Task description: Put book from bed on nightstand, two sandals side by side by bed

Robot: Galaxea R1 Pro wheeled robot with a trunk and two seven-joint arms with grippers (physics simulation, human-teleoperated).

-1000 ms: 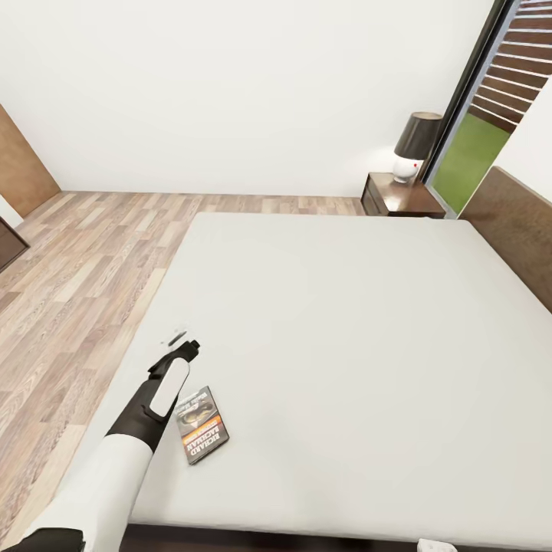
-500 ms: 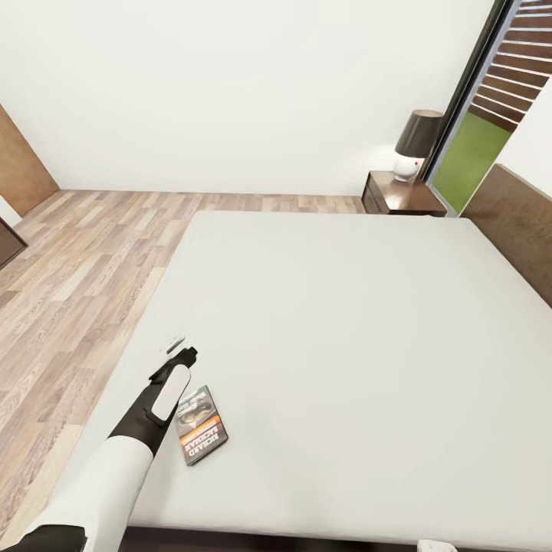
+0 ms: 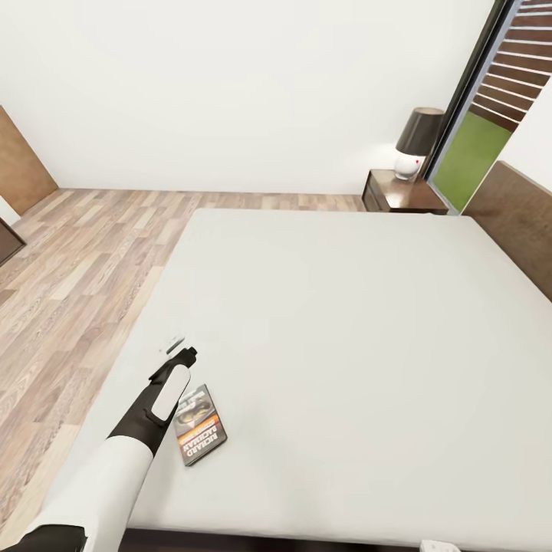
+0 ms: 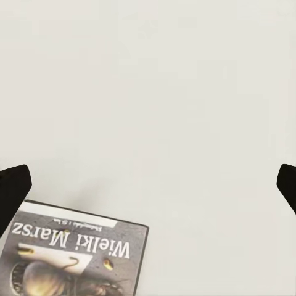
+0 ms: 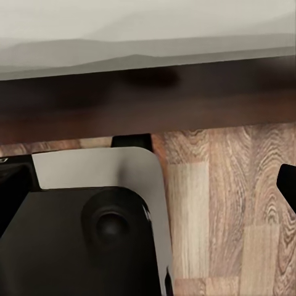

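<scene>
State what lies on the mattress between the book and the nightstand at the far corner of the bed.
Nothing: in the head view the stretch from the book to the nightstand is bare pale mattress of the bed.

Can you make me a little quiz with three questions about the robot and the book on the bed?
1. True or false: the book lies flat on the bed.
2. What stands on the nightstand? A) a lamp B) a clock C) a vase
3. Fill in: the left gripper is over the mattress with its fingers wide ____.

Key
1. True; it lies near the mattress corner closest to the robot, beside the left arm.
2. A, the lamp with a dark shade.
3. Open; the left wrist view shows both fingertips far apart, nothing between them.
</scene>
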